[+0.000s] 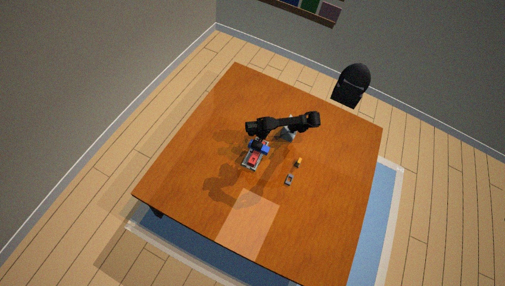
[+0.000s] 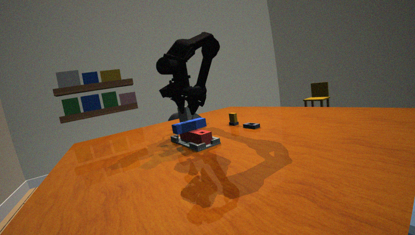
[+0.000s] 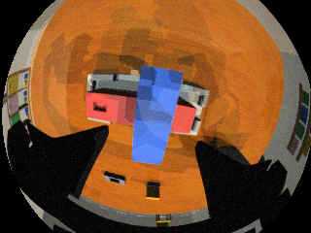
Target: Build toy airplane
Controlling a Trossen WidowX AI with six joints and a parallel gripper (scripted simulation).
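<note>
Held the jaws spread and released above the blue wing. Saw it crosswise on the red fuselage, inside the gray cradle, well in from the upper-left edge (top view) of the bench. Couldn't tell whether fully seated. Found the yellow tail fin upright, off toward the right-hand edge, near an open-centered holder.

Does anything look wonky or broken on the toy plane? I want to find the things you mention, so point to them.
Nothing stands out. The blue wing (image 1: 265, 149) (image 2: 189, 125) (image 3: 156, 116) lies straight across the red fuselage (image 1: 252, 159) (image 2: 203, 137) (image 3: 109, 108), and I see no damage. I can't tell whether its hidden tab is all the way in.
</note>
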